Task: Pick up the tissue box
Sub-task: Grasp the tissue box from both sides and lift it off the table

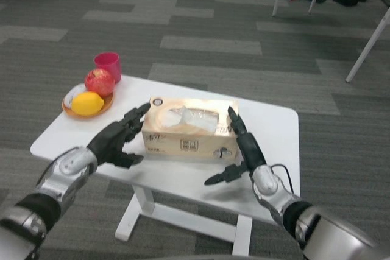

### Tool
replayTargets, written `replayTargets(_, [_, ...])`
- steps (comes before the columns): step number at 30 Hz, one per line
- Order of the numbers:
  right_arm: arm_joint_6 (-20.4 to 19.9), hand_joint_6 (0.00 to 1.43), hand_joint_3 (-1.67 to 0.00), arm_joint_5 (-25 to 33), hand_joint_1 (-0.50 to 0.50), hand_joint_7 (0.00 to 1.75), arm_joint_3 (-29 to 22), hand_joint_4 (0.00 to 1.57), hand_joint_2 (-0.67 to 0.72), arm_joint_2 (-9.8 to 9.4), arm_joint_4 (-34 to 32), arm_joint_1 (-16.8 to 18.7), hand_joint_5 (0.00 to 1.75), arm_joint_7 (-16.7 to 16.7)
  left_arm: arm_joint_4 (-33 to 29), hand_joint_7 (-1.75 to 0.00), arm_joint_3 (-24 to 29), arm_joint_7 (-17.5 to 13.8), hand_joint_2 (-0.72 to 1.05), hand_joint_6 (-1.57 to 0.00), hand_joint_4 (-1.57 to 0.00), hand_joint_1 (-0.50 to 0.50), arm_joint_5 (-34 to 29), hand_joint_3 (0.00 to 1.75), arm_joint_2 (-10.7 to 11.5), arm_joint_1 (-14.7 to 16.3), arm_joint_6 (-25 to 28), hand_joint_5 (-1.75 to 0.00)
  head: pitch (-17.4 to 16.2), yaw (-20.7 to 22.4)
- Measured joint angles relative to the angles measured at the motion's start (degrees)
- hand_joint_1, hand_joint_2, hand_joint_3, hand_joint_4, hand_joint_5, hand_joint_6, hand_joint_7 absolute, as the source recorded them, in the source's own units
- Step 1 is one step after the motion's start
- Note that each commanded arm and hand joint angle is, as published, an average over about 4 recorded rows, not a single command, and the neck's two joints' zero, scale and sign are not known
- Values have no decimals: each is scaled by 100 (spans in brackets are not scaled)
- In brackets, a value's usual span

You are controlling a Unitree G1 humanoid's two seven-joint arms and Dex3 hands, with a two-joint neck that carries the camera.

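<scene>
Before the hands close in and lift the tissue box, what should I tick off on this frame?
1. Tissue box upright and flat on the white table: ok.
2. Left hand at the box's left end, fingers spread: ok.
3. Right hand at the box's right end, fingers spread: ok.
4. Firm contact on both ends: cannot tell; the fingertips reach the box's edges, but no squeeze is visible.
5. Plate with apple and lemon, and the pink cup, stand apart from the box: ok.
6. Box sits away from the table's edges: ok.
</scene>
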Motion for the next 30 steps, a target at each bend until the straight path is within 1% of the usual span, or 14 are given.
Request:
replayTargets(2, [3, 0, -16, -1, -25, 0, -44, 0, -16, -71, -270, 163, 0, 46, -186, 0, 67, -1, 105, 0, 0, 50, -21, 44, 43, 150, 8, -41, -16, 20])
replayTargets(7, [12, 0, -24, -4, -25, 0, -178, 0, -16, -220, -904, 580, 0, 98, -707, 0, 182, -2, 105, 0, 0, 50, -20, 44, 182, 486, 40, -41, -75, 12])
replayTargets(9, [13, 0, -24, -8, -25, 0, -233, 0, -16, -273, -1111, 738, 0, 106, -900, 0, 240, -5, 105, 0, 0, 50, -17, 44, 206, 625, 63, -41, -86, 16])
replayTargets(12, [13, 0, -24, -18, -25, 0, -331, 0, -16, -316, -1339, 917, 0, 119, -1097, 0, 335, -25, 105, 0, 0, 50, -11, 44, 220, 817, 103, -41, -97, 20])
replayTargets(15, [9, 0, -24, -49, -25, 0, -464, 0, -16, -331, -1449, 1041, 0, 186, -1164, 0, 475, -63, 105, 0, 0, 50, -7, 44, 228, 980, 130, -41, -86, 53])
replayTargets(21, [-31, 0, -24, -113, -25, 0, -879, 0, -16, -247, -1237, 1057, 0, 359, -1080, 0, 782, -79, 105, 0, 0, 50, -10, 44, 228, 1014, 135, -41, -40, 113])
replayTargets(24, [-33, 0, -24, -115, -25, 0, -1051, 0, -16, -237, -1134, 1056, 0, 411, -947, 0, 875, -83, 105, 0, 0, 50, -11, 44, 232, 1006, 134, -41, -30, 113])
replayTargets(28, [-37, 0, -24, -118, -25, 0, -1236, 0, -11, -236, -1003, 1028, 0, 444, -857, 0, 1025, -85, 105, 0, 0, 50, -11, 44, 250, 973, 133, -41, -15, 110])
replayTargets(30, [-48, 0, -24, -120, -25, 0, -1257, 0, -13, -234, -890, 963, 0, 455, -777, 0, 1040, -85, 105, 0, 0, 50, -11, 44, 253, 928, 131, -41, 2, 125])
